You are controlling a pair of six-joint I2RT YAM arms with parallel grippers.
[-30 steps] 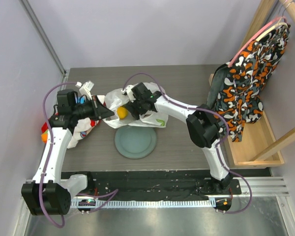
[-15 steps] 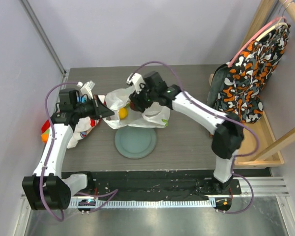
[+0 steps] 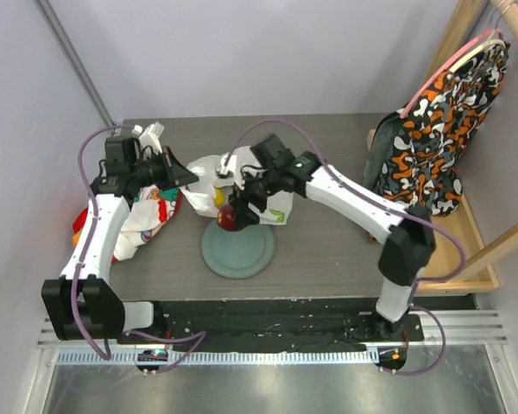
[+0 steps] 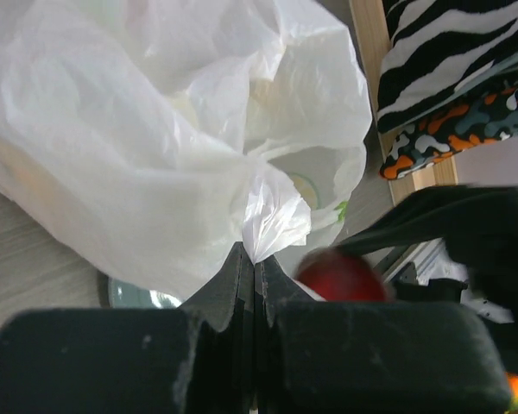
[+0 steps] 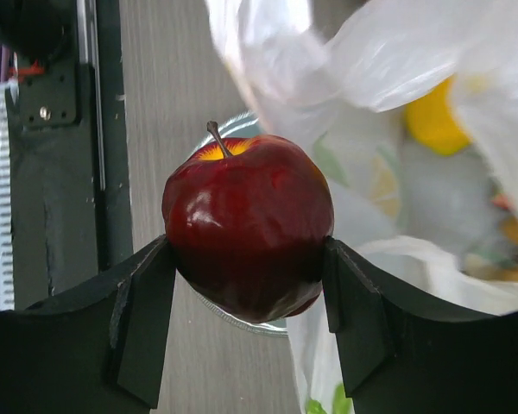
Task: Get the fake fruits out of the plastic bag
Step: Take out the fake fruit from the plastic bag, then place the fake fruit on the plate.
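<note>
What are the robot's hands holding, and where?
Right gripper holds the apple by its two sides. Left gripper pinches a fold of the bag.

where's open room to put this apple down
The plate is bare, just below the apple in the right gripper. The table is also free right of the plate, up to the wooden rack. Crowded on the left: plastic bag, patterned cloth and the left gripper pinching the bag.
</note>
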